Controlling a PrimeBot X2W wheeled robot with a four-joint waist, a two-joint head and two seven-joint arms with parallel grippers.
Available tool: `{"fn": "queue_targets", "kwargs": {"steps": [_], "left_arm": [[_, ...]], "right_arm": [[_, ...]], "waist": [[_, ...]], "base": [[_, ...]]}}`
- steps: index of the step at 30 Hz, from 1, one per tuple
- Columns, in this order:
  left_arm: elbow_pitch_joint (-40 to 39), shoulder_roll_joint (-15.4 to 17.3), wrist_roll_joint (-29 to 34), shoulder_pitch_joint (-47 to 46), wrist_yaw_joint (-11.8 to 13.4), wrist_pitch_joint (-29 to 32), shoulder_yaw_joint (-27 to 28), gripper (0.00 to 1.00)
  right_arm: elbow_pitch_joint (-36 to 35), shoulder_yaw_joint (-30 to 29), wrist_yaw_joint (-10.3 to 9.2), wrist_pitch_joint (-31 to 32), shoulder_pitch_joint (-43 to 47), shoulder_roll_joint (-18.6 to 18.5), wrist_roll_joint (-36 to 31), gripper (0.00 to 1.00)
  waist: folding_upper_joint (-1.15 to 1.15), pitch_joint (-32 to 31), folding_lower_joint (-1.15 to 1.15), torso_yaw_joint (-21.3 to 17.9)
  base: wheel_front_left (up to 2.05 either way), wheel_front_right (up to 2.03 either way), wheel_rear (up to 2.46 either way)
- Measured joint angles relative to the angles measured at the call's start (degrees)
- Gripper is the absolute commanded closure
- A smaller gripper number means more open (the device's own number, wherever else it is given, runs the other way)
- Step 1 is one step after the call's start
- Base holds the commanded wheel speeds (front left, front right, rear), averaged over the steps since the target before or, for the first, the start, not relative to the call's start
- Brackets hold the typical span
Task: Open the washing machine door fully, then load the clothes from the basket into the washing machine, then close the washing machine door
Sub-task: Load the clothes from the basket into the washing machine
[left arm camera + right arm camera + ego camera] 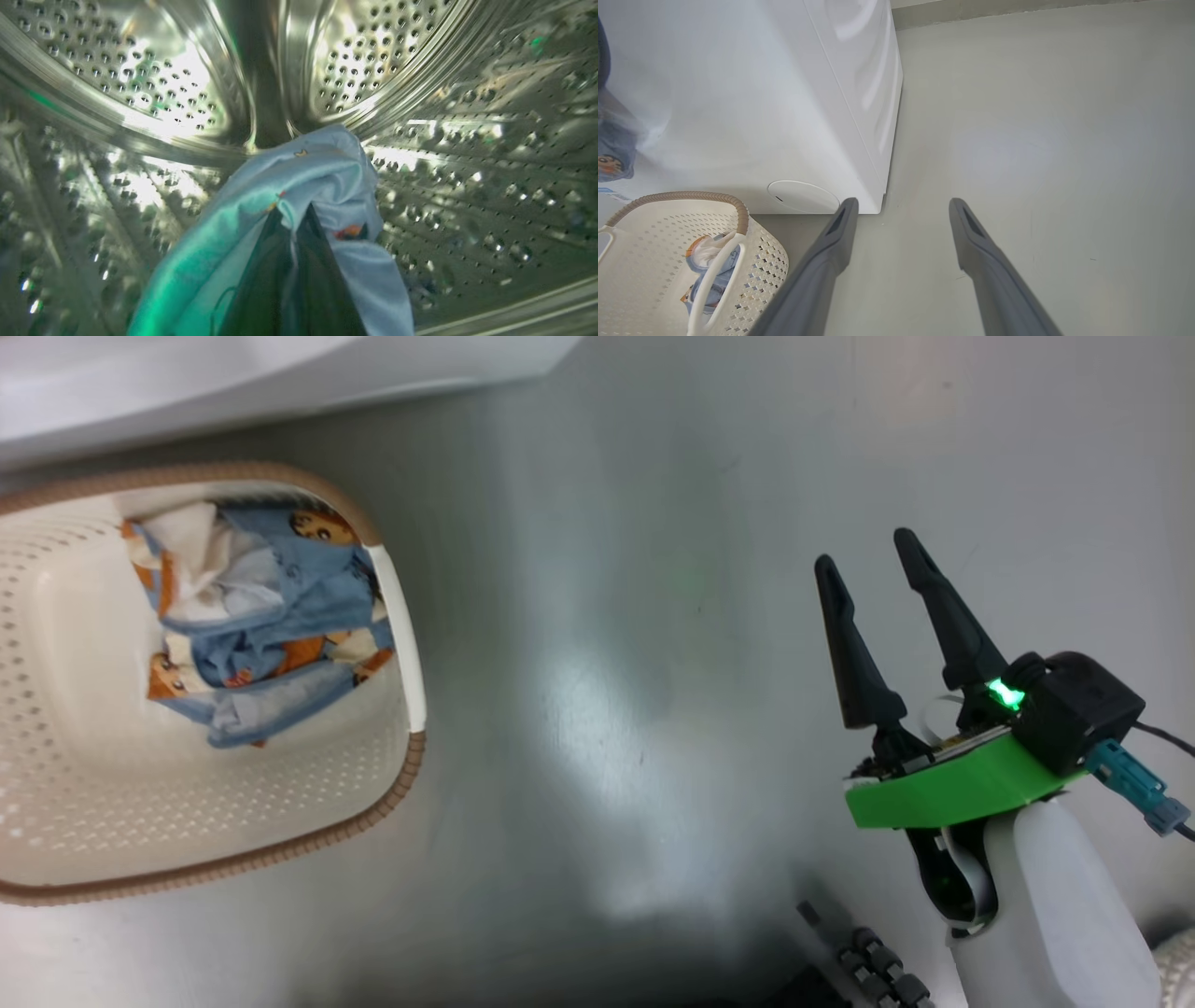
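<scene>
Inside the drum (140, 93), gripping a light-blue garment (322, 168) with the left tool (293, 224): dark fingers pressed together, fabric caught between them and draped down both sides, small orange prints here and there. All around, perforated steel, with a raised rib running up behind the cloth. Green glow on the fabric's lower left.

Out on the floor (607, 616), more clothes (271, 625) bunched in the basket (401, 784): blue folds, white parts, orange cartoon faces, heaped at one end by the white handle. Cream perforated walls, brown woven rim. Standing just in front of the washer (761, 93), close below the round cap (803, 197) on its white front panel; touching or not, impossible to say.

Well to the right of the basket, hovering over bare grey floor, the right tool (866, 553): fingers spread wide, nothing between them, tips pointing past the washer's lower corner in the wrist view. Behind the fingers, a green collar, a lit green lamp and a pale forearm.
</scene>
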Motion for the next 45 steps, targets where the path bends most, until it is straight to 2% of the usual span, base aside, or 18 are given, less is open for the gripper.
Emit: {"fn": "queue_targets", "kwargs": {"steps": [5,7,10,11,12,13,17,22,29,38,45], "left_arm": [[-6.36,4.65,-5.12,-3.33,-0.01,-5.67,-5.77,1.00],[-6.53,6.21,-6.46,-3.75,0.00,-6.52,-7.24,1.00],[-5.00,6.70,-9.10,-3.71,0.00,-6.67,-8.67,1.00],[-4.53,6.69,-9.26,-3.61,-0.01,-7.19,-8.92,0.83],[-3.83,6.61,-9.55,-3.53,-0.01,-7.65,-8.96,0.15],[-2.86,6.49,-10.31,-3.44,0.00,-7.87,-8.82,0.00],[-0.76,5.90,-10.72,-2.37,0.14,-10.76,-8.76,0.00],[0.93,3.59,-10.27,0.42,0.66,-14.33,-9.96,0.00],[1.23,1.03,-10.15,4.67,2.78,-18.36,-10.15,0.00],[-6.32,-0.73,-9.20,13.96,5.57,-20.02,-10.18,0.00],[-16.27,-1.52,-7.95,23.68,8.25,-20.18,-8.75,0.00]], "right_arm": [[0.14,0.46,0.00,-0.01,-1.32,0.31,0.38,0.00],[0.43,0.51,0.00,-0.01,-1.74,0.41,0.70,0.00],[0.77,0.49,0.00,-0.01,-1.99,0.46,0.80,0.00],[0.82,0.46,0.00,-0.03,-2.05,0.46,0.80,0.00],[0.86,0.40,0.00,-0.22,-2.07,0.47,0.79,0.00],[0.87,0.30,0.00,-0.30,-2.11,0.48,0.79,0.00],[0.96,-0.31,0.00,-0.41,-2.15,0.47,0.77,0.00],[1.04,-1.00,0.00,-0.41,-1.94,0.46,0.26,0.00],[1.54,-1.40,0.00,-0.41,-1.52,0.19,0.16,0.00],[2.63,-1.62,0.00,-0.41,0.76,-0.27,-0.15,0.00],[2.83,-1.62,0.00,-0.41,1.94,-0.44,-0.22,0.00]], "waist": [[0.00,2.41,0.00,-0.40],[0.00,2.88,0.00,-0.59],[0.00,2.80,0.00,-0.54],[0.00,2.68,0.00,-0.46],[0.00,2.53,0.00,-0.35],[0.00,2.34,0.00,-0.21],[0.00,1.39,0.00,0.54],[0.00,-0.47,-0.01,1.70],[0.00,-3.97,0.00,3.35],[0.00,-8.64,0.00,4.99],[0.00,-11.84,0.00,5.88]], "base": [[0.00,0.00,0.00],[0.00,0.00,0.00],[0.00,0.00,0.00],[0.00,0.00,0.00],[0.00,0.00,0.00],[0.00,0.00,0.00],[0.00,0.00,0.00],[0.00,0.00,0.00],[0.00,0.00,0.00],[0.00,0.00,0.00],[0.00,0.00,0.00]]}}
